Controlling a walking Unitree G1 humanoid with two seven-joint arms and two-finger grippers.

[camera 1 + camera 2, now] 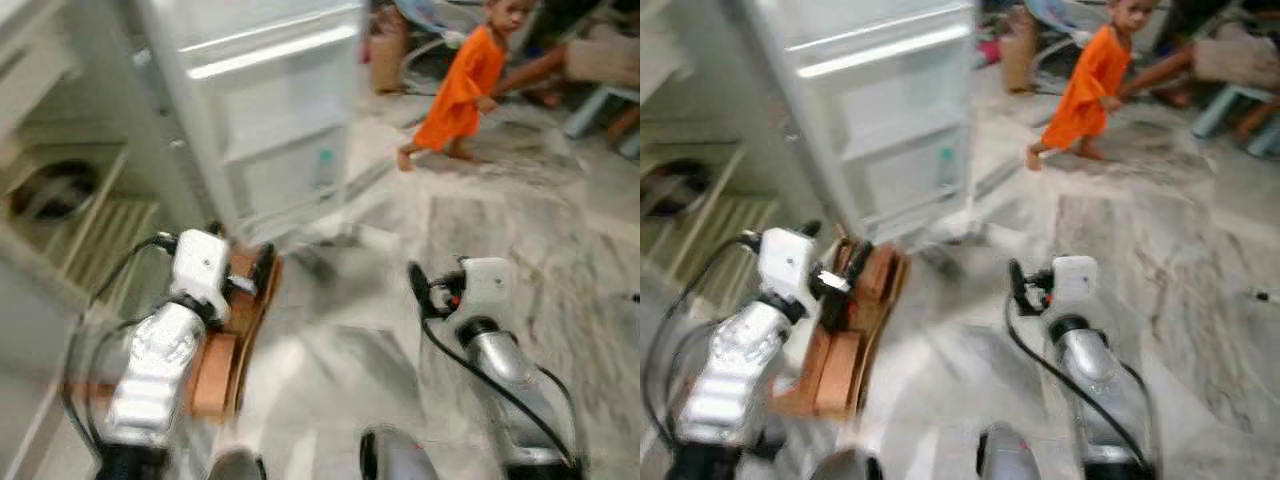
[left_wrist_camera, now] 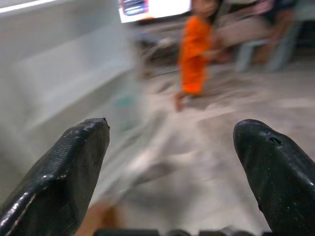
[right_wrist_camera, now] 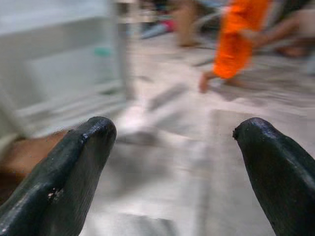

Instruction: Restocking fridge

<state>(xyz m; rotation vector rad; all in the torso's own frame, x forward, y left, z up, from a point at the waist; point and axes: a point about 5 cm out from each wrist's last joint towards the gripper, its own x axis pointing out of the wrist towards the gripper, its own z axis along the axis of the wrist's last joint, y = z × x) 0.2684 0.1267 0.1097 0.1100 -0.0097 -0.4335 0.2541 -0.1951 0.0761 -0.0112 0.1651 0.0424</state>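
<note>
The white fridge stands at the left with its door swung open; pale shelves show inside and the door racks hold a small teal item. The views are blurred. My left gripper is open with nothing between its fingers. It hovers over a brown cardboard box on the floor beside the fridge. My right gripper is open too, holding nothing, out above the marble floor to the right of the box.
A small person in orange walks barefoot on the floor beyond the fridge door. Another person's leg stretches in at the far right, near a pale stool and clutter.
</note>
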